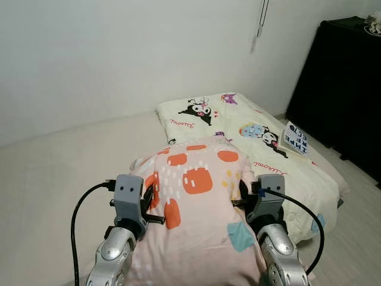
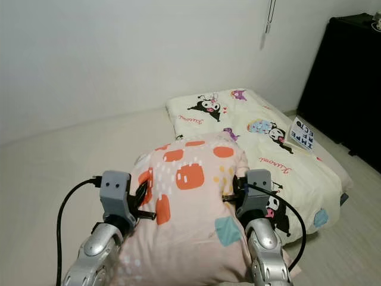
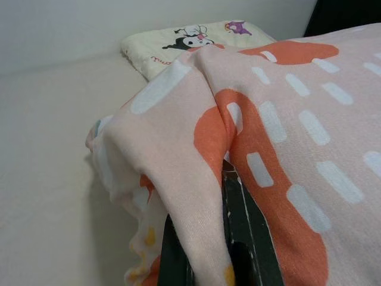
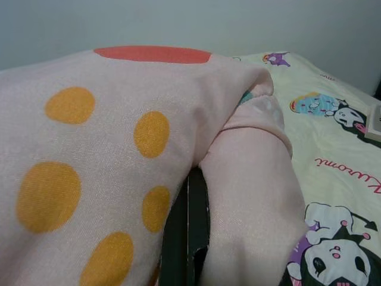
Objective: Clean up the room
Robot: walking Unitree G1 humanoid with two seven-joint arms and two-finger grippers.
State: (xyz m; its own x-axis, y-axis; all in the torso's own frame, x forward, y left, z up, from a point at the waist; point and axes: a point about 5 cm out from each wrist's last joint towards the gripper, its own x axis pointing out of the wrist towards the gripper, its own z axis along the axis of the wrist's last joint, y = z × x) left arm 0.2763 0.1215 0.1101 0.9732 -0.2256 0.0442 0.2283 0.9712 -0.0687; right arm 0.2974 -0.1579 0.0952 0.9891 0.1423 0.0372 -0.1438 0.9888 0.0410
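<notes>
Pillow [image 1: 199, 196] seemingly pinched between fingers [image 3: 238, 238]

Tall black cabinet [image 1: 348, 89] stands against the white wall [image 1: 119, 53]; grey cord [image 1: 259, 24] hangs on that wall.

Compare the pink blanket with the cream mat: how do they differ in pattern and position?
The blanket is pink with orange blocks, white dashes and teal patches; the mat is cream with cartoon characters. The blanket is bunched and held up between the left tool and right tool; the mat lies flat on the bed, a book on it. Both are printed fabric.
</notes>
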